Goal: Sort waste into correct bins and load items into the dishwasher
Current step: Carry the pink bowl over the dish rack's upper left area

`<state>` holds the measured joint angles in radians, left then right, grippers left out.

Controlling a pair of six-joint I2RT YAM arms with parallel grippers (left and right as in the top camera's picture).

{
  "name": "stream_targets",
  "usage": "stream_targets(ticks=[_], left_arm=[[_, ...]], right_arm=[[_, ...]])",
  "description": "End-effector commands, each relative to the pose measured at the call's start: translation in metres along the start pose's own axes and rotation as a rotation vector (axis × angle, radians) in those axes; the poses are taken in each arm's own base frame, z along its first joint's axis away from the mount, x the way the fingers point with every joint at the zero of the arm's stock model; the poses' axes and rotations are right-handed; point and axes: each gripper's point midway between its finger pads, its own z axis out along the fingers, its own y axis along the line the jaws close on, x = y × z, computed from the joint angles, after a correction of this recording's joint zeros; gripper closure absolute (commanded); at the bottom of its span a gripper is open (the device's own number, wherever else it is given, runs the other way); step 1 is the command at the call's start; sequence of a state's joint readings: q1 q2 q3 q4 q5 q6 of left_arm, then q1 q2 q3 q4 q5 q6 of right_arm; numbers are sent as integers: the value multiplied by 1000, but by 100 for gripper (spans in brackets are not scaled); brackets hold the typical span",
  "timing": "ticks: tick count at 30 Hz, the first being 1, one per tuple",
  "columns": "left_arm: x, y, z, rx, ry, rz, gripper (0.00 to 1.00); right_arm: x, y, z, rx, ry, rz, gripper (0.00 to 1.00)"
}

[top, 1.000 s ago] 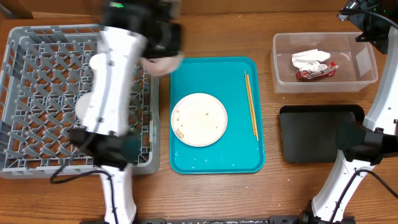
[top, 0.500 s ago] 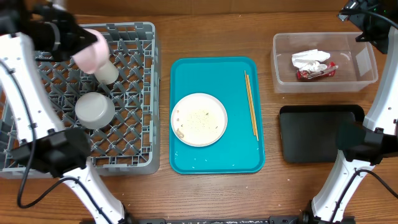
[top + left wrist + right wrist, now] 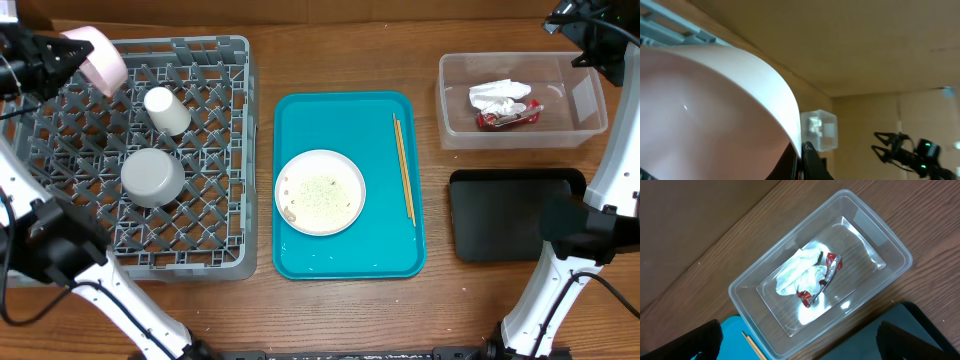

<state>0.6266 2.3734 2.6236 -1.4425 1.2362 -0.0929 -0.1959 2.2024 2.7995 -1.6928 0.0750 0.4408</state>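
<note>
Pink bowl [image 3: 98, 56], tilted on edge, hangs pinched by its rim in my left end effector [image 3: 68, 58] at the frame's upper left, the grey rack's [image 3: 215, 215] corner pegs lying just beneath it.

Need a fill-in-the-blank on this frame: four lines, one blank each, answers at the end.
1. The left gripper holds a pale-pink ____ over the far-left part of the dish rack.
2. The napkin and red wrapper lie in the ____ tub.
3. The chopsticks lie on the teal tray, right of the ____.
4. In the rack sit a grey-white bowl and a white ____.
Missing: bowl; clear; plate; cup.
</note>
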Motion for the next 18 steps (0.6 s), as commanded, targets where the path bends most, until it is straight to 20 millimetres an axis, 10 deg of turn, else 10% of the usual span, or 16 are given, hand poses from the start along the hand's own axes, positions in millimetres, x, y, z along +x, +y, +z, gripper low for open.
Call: stream_targets(ticks=[1, 18], left_arm=[[-10, 6, 0, 175, -1, 20, 96], [-11, 95, 23, 156, 32, -212, 96]], right_arm=[[-3, 1, -8, -14, -19, 2, 0], [-3, 1, -8, -14, -19, 2, 0]])
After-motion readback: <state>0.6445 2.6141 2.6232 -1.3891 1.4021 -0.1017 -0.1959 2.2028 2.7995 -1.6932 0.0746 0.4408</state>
